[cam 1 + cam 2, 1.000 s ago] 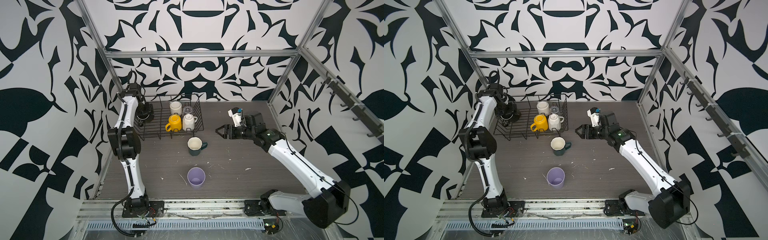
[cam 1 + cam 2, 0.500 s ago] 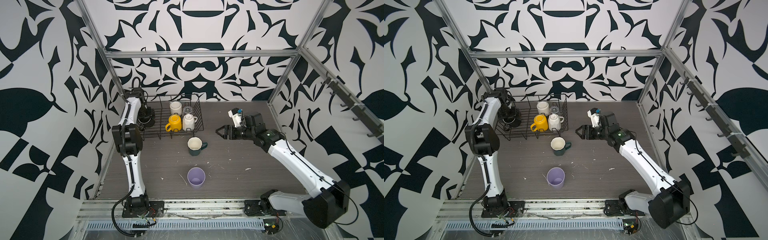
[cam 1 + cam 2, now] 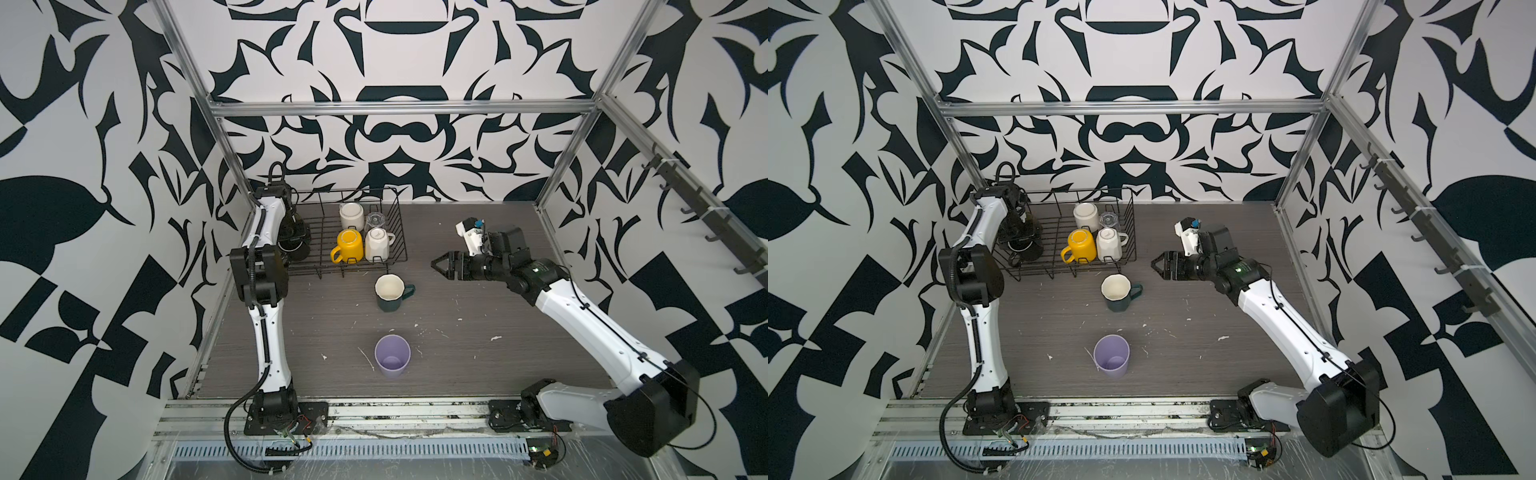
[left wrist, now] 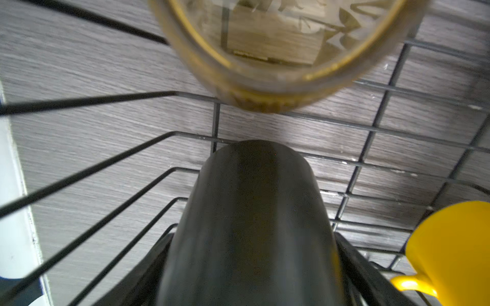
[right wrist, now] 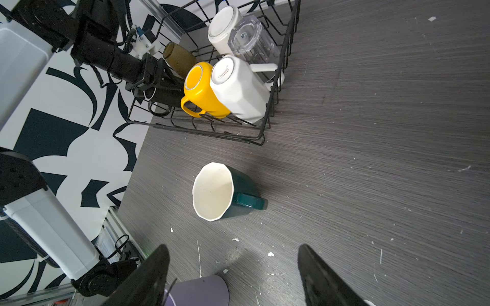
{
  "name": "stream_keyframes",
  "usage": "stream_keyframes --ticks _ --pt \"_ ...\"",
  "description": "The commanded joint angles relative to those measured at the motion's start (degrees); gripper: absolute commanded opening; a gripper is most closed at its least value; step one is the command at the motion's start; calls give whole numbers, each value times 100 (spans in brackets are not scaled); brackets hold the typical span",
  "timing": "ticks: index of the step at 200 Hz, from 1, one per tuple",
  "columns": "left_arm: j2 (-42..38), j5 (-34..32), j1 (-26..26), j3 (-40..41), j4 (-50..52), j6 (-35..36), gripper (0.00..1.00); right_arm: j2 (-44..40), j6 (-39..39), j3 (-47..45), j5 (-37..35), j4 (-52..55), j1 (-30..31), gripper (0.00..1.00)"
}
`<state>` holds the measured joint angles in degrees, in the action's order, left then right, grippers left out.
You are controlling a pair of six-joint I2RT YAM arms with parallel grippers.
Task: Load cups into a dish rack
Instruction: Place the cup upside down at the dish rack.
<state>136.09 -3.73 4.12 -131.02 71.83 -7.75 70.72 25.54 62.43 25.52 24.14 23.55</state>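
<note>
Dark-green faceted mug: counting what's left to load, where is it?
The dark-green faceted mug stands upright on the table in both top views, outside the black wire dish rack's near right corner, between it and the lilac tumbler.

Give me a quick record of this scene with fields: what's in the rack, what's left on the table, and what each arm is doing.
In dish rack: white mug, yellow mug and cream faceted mug, all base-up; clear glass; amber glass
On table: dark-green mug, lilac tumbler, both upright
Left gripper: inside the rack, fingers on either side of the black mug
Right gripper: open, empty, above the table beside the dark-green mug
</note>
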Motion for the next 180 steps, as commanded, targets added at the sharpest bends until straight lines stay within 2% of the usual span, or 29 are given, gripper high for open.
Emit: stream_keyframes --ticks 1,13,70,84,129,143,180 --pt "64 -14 3 -311 366 -51 40 -58 41 -21 78 -172 -38 78" --pt "91 -5 1 -323 368 -44 45 -49 48 -22 97 -183 -35 78" --pt "140 56 6 -366 342 -42 59 -41 87 -21 108 -196 -35 78" --pt "136 54 4 -385 341 -29 65 -25 92 -21 129 -212 -35 78" --pt "146 78 9 -387 340 -2 70 -5 108 -21 155 -228 -43 78" --pt "157 88 16 -391 340 3 78 -7 114 -22 148 -226 -38 78" --pt "156 144 8 -398 344 20 80 -14 117 -38 152 -226 -43 78"
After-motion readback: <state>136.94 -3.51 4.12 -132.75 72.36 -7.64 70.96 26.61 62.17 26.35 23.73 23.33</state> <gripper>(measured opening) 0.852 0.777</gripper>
